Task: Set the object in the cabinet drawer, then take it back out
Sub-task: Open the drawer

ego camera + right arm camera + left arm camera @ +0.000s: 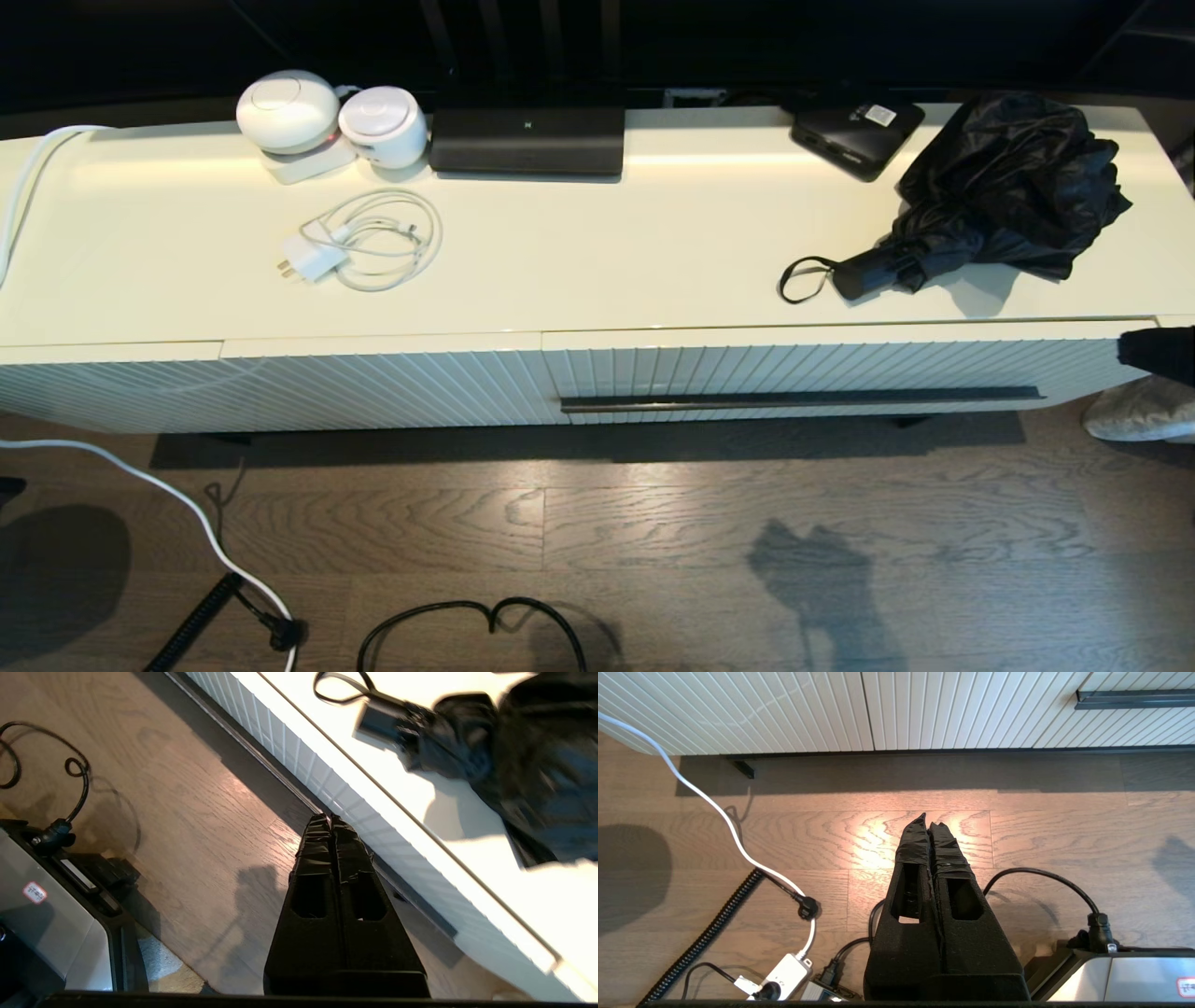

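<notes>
The umbrella lies on the counter at about 2 o'clock in the head view, its loose fabric bunched toward the back right corner. Its short handle points to 8 o'clock, and the thin wrist loop lies flat on the counter beyond it. A flat black box with a white sticker sits just beside the fabric at 10 o'clock from it.

The drawer is closed, right below the umbrella, with its dark handle bar running along the ribbed front. To its left is a ribbed panel with no handle.

The right gripper is closed and empty; it hangs over the floor in front of the drawer's right end, near the counter edge. What is probably part of that arm shows as a dark shape at 3 o'clock in the head view. The left gripper is also closed and empty, held low over the floor before the panel.

Further left on the counter lie a coiled white charger cable, two round white devices and a long black box. Cables trail across the floor.
</notes>
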Controlling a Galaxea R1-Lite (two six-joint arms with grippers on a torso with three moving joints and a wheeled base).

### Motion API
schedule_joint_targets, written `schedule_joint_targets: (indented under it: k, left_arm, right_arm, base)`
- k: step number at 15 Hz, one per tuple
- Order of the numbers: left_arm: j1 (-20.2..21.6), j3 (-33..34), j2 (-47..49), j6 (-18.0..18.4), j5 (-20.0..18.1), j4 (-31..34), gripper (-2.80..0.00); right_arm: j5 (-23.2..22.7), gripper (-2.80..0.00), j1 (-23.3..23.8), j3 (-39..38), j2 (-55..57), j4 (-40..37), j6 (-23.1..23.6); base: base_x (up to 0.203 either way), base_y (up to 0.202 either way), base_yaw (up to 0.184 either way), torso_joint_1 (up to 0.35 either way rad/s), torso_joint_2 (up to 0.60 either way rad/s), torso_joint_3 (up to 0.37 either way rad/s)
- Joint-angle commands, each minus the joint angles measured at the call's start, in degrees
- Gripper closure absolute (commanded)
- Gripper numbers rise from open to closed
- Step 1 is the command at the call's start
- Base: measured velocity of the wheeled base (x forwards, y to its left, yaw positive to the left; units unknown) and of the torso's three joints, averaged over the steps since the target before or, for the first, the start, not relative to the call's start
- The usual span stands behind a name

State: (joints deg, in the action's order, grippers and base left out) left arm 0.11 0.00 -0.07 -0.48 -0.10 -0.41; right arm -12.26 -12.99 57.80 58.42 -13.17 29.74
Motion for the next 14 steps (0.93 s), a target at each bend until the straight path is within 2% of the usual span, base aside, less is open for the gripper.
schedule_joint_targets:
  k: [1,2,5,9,12,14]
  left_arm:
    - [-0.02,0.00,-0.10,-0.04,0.01,-0.02,0.00]
    - [-0.02,0.00,-0.10,-0.04,0.01,-0.02,0.00]
    - [-0.02,-0.05,-0.10,0.01,0.01,-0.02,0.00]
    - [-0.02,-0.02,-0.10,-0.04,0.01,-0.02,0.00]
    - [-0.02,0.00,-0.10,-0.04,0.01,-0.02,0.00]
    - [0.04,0.00,-0.10,0.00,0.01,-0.02,0.00]
  right_arm:
    - [0.77,0.00,-2.86,4.33,8.71,-0.43,0.91]
    - [1.72,0.00,-3.89,6.19,10.98,-0.98,2.52]
    - [4.66,0.00,-6.63,8.39,15.39,-5.16,15.34]
    - [7.23,0.00,-6.66,6.16,18.99,-6.48,31.17]
    - [7.41,0.00,-6.11,6.03,22.39,-5.70,38.50]
    - [7.78,0.00,-6.16,3.88,24.80,-0.68,42.09]
  base:
    - [0.000,0.000,0.000,0.000,0.00,0.000]
    - [0.000,0.000,0.000,0.000,0.00,0.000]
    - [0.000,0.000,0.000,0.000,0.00,0.000]
    - [0.000,0.000,0.000,0.000,0.00,0.000]
    - [0.000,0.000,0.000,0.000,0.00,0.000]
    - [0.000,0.000,0.000,0.000,0.00,0.000]
